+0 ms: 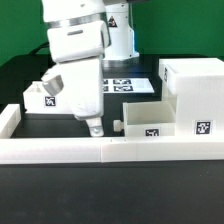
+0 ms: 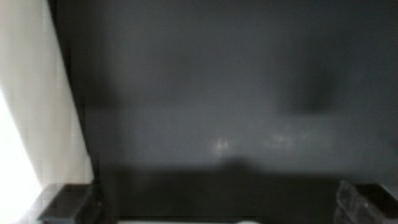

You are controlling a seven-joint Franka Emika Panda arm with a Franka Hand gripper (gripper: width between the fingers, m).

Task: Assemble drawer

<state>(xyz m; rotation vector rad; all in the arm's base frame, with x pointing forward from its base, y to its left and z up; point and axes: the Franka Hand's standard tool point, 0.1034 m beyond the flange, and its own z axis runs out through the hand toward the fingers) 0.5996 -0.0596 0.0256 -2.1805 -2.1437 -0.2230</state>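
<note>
Wall strip (image 1: 60,150), arm (image 1: 76,50) tilted downward, fingers (image 1: 93,126) apart

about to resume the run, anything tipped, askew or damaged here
Nothing stands out. The housing stands upright, one tray sits beside it, the other tray sits at the exterior view's left, and the tool is open, holding nothing.

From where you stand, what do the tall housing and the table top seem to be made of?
The tall housing: probably plastic, matte white; flat even faces, no shine. The table top: dull black, no grain visible; cloth or painted board, I cannot tell.
</note>
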